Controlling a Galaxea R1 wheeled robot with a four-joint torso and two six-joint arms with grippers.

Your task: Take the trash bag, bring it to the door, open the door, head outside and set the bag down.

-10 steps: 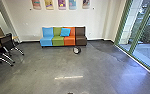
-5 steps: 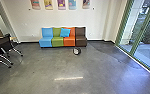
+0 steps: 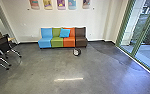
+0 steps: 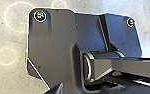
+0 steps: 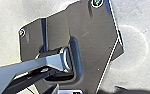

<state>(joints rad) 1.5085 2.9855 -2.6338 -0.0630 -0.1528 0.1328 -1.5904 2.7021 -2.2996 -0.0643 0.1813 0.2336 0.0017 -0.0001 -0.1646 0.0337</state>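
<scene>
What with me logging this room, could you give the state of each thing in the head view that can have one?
Sofa: upright, along the wall.
Blue cushion: tilted, leaning on the backrest.
Posters: hung on the wall.
Black mesh chair: upright, beside the table.
Black-and-white round thing: on the floor, not held.
Green-framed glass: open or shut, cannot tell.

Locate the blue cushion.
The blue cushion is left of centre in the head view, on the sofa, where its green section meets the orange one.

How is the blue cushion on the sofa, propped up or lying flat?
Propped up: the cushion leans, a bit askew, against the green backrest and orange backrest.
</scene>
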